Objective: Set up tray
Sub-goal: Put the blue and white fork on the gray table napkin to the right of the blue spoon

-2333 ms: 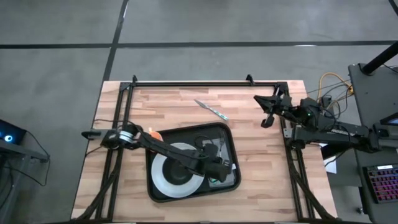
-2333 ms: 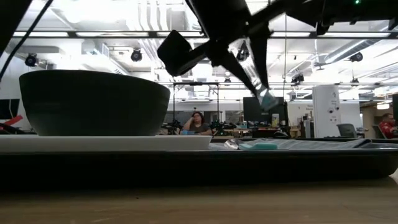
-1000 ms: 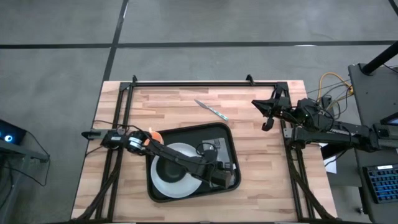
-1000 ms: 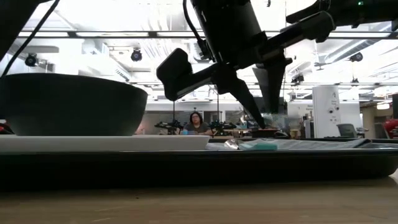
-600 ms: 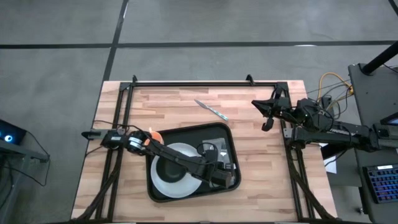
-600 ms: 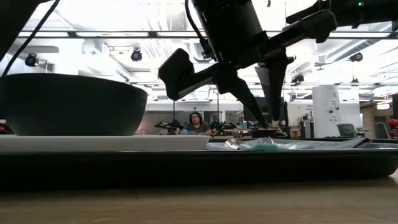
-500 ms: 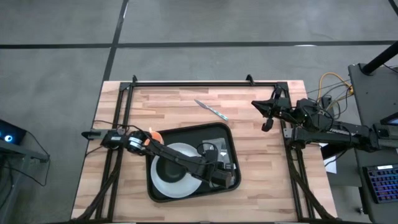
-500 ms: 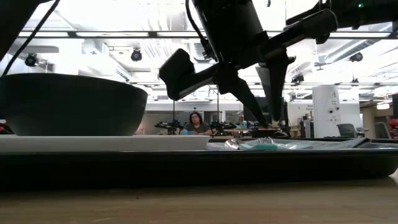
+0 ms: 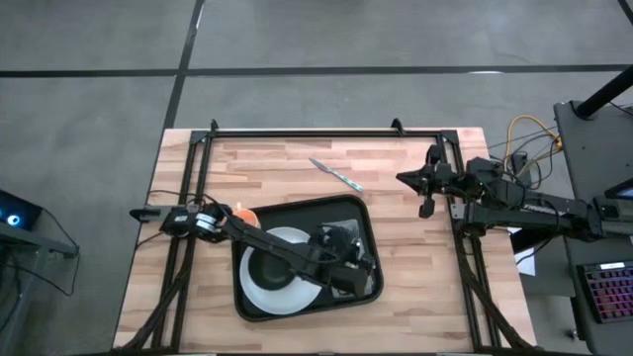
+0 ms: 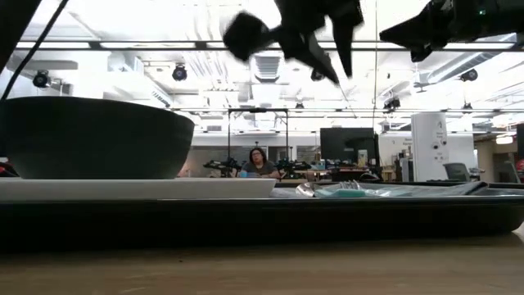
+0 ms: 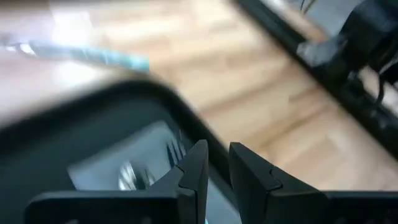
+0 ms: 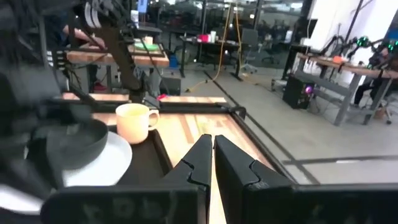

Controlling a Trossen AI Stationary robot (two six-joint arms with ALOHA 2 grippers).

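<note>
Fork placed on napkin in tray point(image 9: 364, 223), mid-tabletop. Left hand point(image 11: 213, 167) above it, fingers slightly apart, empty. Right hand point(image 12: 211, 152) pressed together, parked at right edge. Next, likely: fetch knife point(image 9: 335, 175) beyond tray; needs a low pinch.

No lettering, label, brand mark, number or sign can be read in any of the four views, whether on the table, the arms or the room beyond.
</note>
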